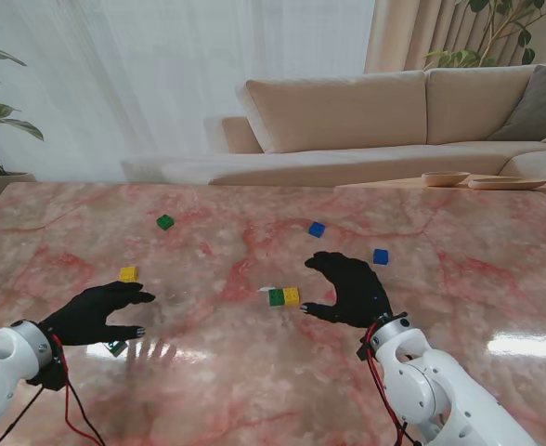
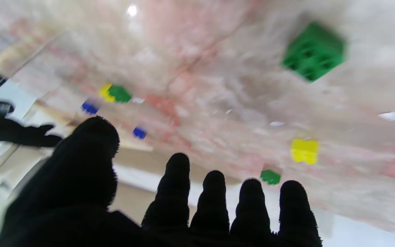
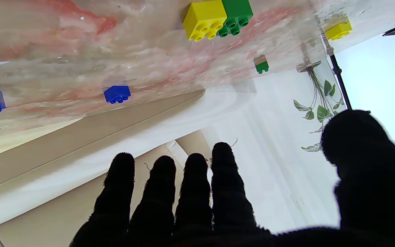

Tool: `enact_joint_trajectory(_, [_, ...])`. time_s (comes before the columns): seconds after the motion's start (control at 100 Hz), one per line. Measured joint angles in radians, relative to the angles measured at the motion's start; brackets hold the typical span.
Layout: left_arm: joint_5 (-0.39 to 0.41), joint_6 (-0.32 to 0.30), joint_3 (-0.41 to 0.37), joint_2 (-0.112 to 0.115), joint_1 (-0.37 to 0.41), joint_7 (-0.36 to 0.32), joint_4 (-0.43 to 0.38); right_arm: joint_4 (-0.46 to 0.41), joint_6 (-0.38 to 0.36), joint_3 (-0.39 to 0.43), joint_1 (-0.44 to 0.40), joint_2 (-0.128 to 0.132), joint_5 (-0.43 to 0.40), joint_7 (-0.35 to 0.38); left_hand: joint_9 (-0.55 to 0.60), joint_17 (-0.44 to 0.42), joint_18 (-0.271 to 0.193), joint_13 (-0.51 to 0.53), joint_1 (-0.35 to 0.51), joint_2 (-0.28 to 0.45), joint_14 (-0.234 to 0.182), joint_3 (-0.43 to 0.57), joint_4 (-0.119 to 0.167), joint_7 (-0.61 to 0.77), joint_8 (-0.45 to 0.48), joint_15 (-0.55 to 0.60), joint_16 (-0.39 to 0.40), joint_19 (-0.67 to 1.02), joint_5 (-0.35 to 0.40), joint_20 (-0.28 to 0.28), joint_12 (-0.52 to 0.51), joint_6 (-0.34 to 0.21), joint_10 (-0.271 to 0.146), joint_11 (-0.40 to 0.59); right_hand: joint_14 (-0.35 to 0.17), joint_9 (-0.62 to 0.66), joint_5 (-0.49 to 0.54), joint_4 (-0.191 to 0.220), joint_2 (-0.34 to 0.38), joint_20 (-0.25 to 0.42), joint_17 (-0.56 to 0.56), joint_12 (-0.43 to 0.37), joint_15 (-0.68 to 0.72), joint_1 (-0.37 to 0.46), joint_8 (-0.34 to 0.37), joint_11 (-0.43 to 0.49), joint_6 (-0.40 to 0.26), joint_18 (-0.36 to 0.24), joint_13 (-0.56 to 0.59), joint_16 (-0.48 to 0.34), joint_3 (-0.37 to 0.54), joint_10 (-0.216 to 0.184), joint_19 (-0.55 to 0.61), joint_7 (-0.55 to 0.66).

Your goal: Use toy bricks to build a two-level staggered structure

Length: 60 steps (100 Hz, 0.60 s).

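A green brick (image 1: pixel 276 297) and a yellow brick (image 1: pixel 292 295) sit side by side, touching, at the table's middle; the right wrist view shows the pair studs-up (image 3: pixel 218 19). My right hand (image 1: pixel 352 288) hovers just right of them, open, fingers curved, holding nothing. My left hand (image 1: pixel 101 314) is at the near left, open and empty. A small green brick (image 1: pixel 117 347) lies by its near side and shows large in the left wrist view (image 2: pixel 314 51). Loose bricks: a yellow one (image 1: pixel 128 273), a far green one (image 1: pixel 165 221), and two blue ones (image 1: pixel 317 229) (image 1: pixel 381 256).
The pink marble table (image 1: pixel 254 390) ends at a far edge with a beige sofa (image 1: pixel 366 111) behind it. Wooden dishes (image 1: pixel 482 179) rest on a low surface at the far right. A white scrap (image 1: pixel 264 289) lies by the brick pair.
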Motion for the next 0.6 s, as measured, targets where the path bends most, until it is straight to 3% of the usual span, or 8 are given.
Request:
enact_joint_trajectory(0.07, [0.030,-0.008,-0.026,0.014,0.006,-0.068,-0.003,0.005,0.001,-0.009,0.006,0.000,0.004,0.001,-0.012,-0.008,-0.010,-0.003,0.000,-0.028,0.000,0.025,-0.009,-0.024,0.000,-0.013,0.000,-0.063,-0.044,0.073,0.000,-0.040,-0.001,-0.059,0.000,0.000,0.000,0.000,0.000,0.000,-0.008,0.000,0.000,0.000,0.000,0.000,0.000,0.000,0.000,0.000,0.000,0.000,0.000,0.000])
enact_joint_trajectory(0.21, [0.041,-0.049,-0.055,0.036,0.006,-0.104,0.010,0.006,0.007,-0.024,0.016,0.000,0.006,0.002,-0.035,-0.010,-0.022,-0.003,-0.001,-0.116,0.000,0.199,-0.012,-0.054,-0.002,-0.025,-0.017,-0.118,-0.103,0.108,0.026,-0.121,-0.009,-0.098,0.000,0.000,0.000,0.000,0.000,0.000,-0.009,0.000,0.000,0.000,0.000,0.000,0.000,0.000,0.000,0.000,0.000,0.000,0.000,0.000])
enact_joint_trajectory(0.37, [0.070,-0.097,-0.070,0.046,-0.008,-0.122,0.035,0.003,0.014,-0.032,0.020,0.000,0.002,0.006,-0.060,-0.010,-0.023,-0.003,0.001,-0.240,0.000,0.637,-0.028,-0.072,-0.037,-0.025,-0.034,-0.145,-0.121,0.096,0.057,-0.176,-0.013,-0.122,0.000,0.000,0.000,0.000,0.000,0.000,-0.009,0.000,0.000,0.000,0.000,0.000,0.000,0.000,0.000,0.000,0.000,0.002,0.000,0.000])
enact_joint_trajectory(0.41, [0.075,-0.101,-0.070,0.048,-0.014,-0.129,0.041,0.001,0.016,-0.034,0.020,0.000,0.001,0.007,-0.060,-0.010,-0.024,-0.003,0.003,-0.262,0.000,0.699,-0.030,-0.072,-0.038,-0.025,-0.042,-0.146,-0.121,0.091,0.057,-0.177,-0.013,-0.122,0.000,0.000,0.000,0.000,0.000,0.000,-0.009,0.000,0.000,0.000,0.000,0.000,0.000,0.000,0.000,0.000,0.000,0.002,0.000,0.000])
enact_joint_trajectory(0.5, [0.088,-0.111,-0.070,0.054,-0.029,-0.155,0.053,-0.004,0.019,-0.035,0.019,0.000,-0.002,0.012,-0.060,-0.010,-0.024,-0.003,0.063,-0.289,0.000,0.742,-0.054,-0.071,-0.039,-0.026,-0.049,-0.148,-0.121,0.074,0.064,-0.177,-0.013,-0.122,0.000,0.000,0.000,0.000,0.000,0.000,-0.010,0.000,0.000,0.000,-0.001,0.000,0.000,0.001,0.000,0.000,0.000,0.002,0.001,0.000])
enact_joint_trajectory(0.6, [0.116,-0.149,-0.068,0.062,-0.043,-0.176,0.066,-0.010,0.024,-0.035,0.016,0.000,-0.002,0.017,-0.060,-0.010,-0.024,-0.003,0.087,-0.310,0.000,0.742,-0.055,-0.070,-0.039,-0.033,-0.055,-0.159,-0.121,0.069,0.067,-0.177,-0.013,-0.126,0.000,0.000,0.000,0.000,0.000,0.000,-0.011,0.000,0.000,0.000,-0.001,0.000,0.000,0.001,0.000,0.000,0.000,0.003,0.001,0.000])
